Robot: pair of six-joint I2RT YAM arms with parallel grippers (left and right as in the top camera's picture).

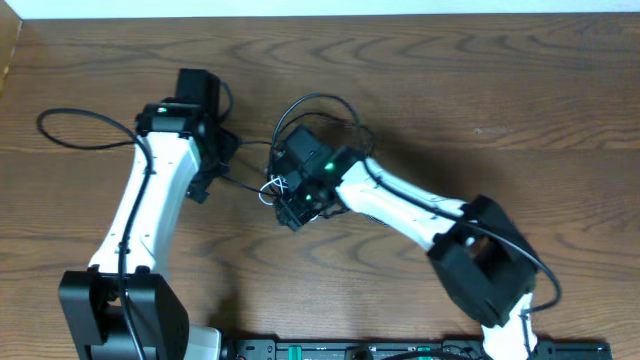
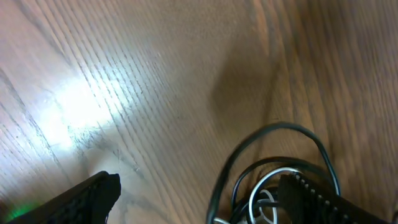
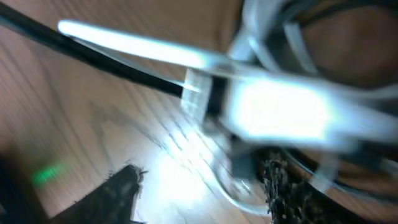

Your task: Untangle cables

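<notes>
**Desk:** Where are the cables?

**Me:** They're bunched in the middle of the table (image 1: 500,90). The black cables (image 1: 312,97) loop over each other, and the white cable (image 1: 268,190) curls at their lower edge.

**Desk:** Grippers?

**Me:** My left gripper (image 2: 200,182) is released, jaws wide and empty, with the black loop beside one finger. My right gripper (image 3: 199,186) is blurred. Its jaws look spread, and I can't tell whether the white cable touches them.

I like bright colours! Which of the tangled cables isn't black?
The short white cable, curled in the middle of the tangle. The other cables in the tangle are black.
</notes>
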